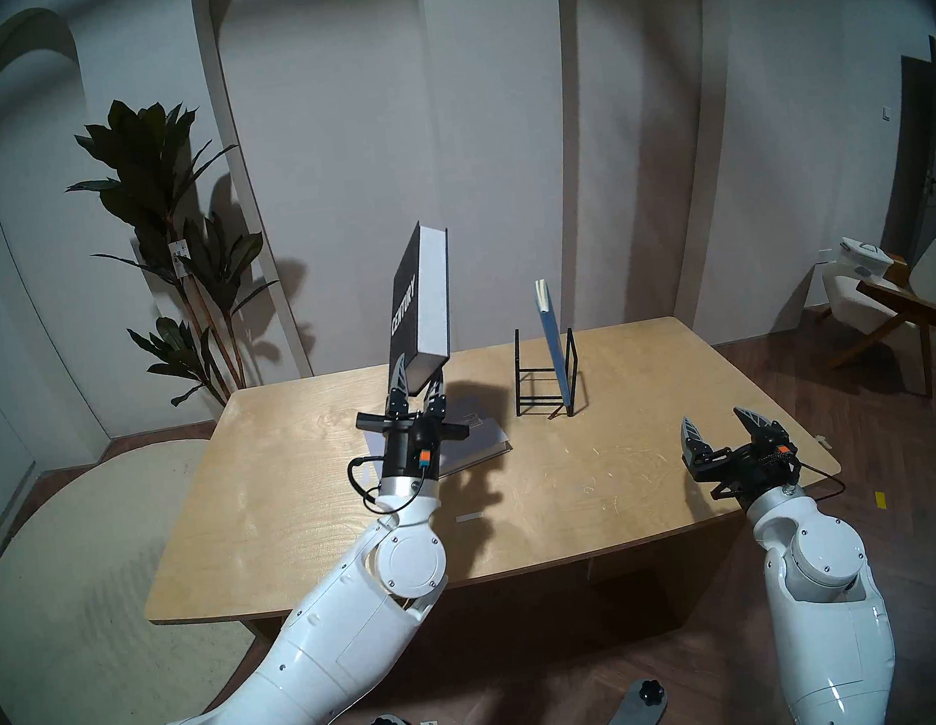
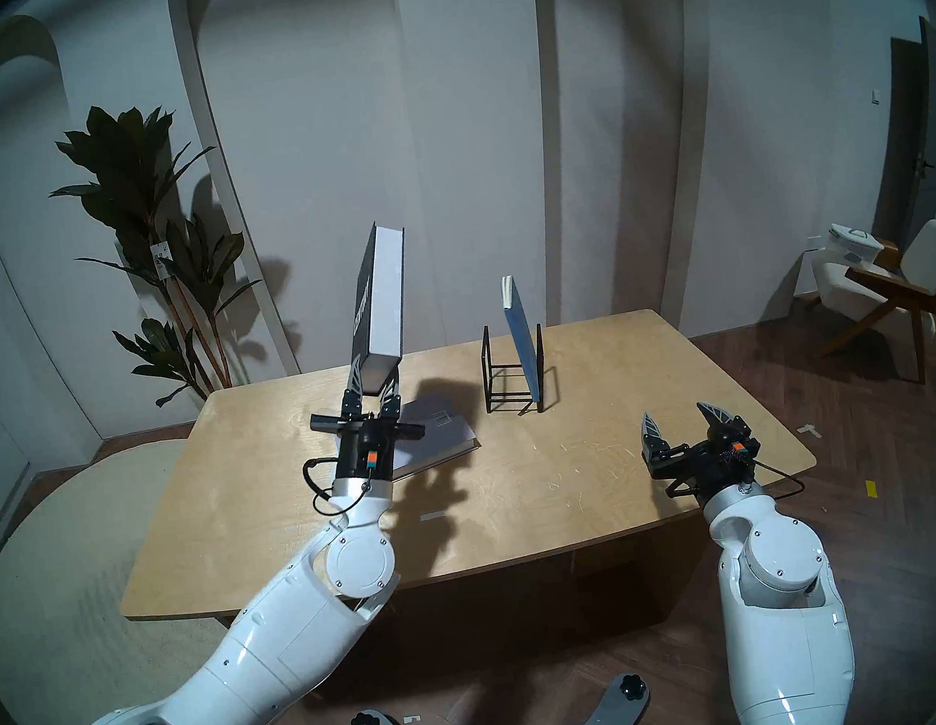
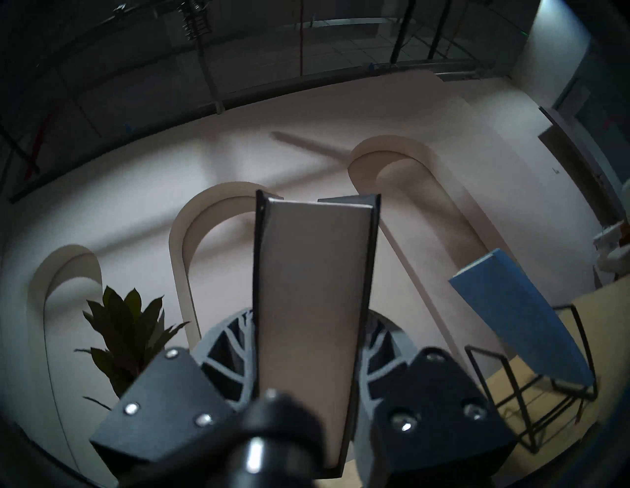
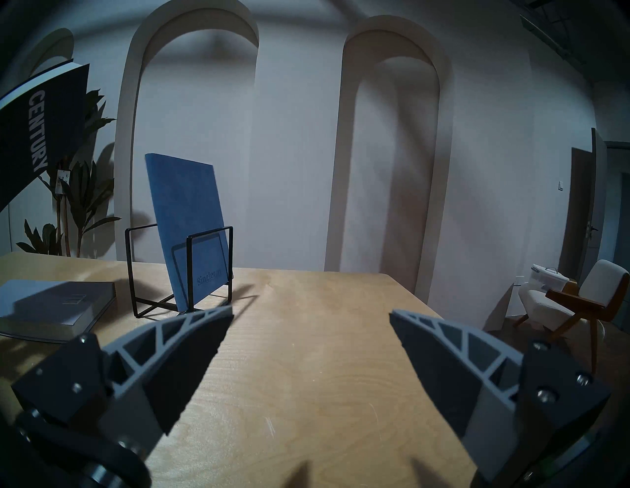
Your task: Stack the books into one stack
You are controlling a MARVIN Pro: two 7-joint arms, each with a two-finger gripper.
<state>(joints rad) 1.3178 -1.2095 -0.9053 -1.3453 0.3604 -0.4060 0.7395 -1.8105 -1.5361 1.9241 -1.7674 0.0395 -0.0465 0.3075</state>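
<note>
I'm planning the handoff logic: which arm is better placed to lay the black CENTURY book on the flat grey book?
Left. The left pincer is already shut on the black CENTURY book, held tilted in the air above the grey book. The right pincer is open, empty and off to the side.

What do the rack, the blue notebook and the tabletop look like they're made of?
Rack: thin black wire, likely painted metal, an open frame with a matte look.
Blue notebook: soft, mottled suede-like or faux-leather cover with debossed lettering; the exact material is unclear.
Tabletop: pale wood, probably plywood or veneer, with visible grain, light scratches and a slight sheen.
</note>
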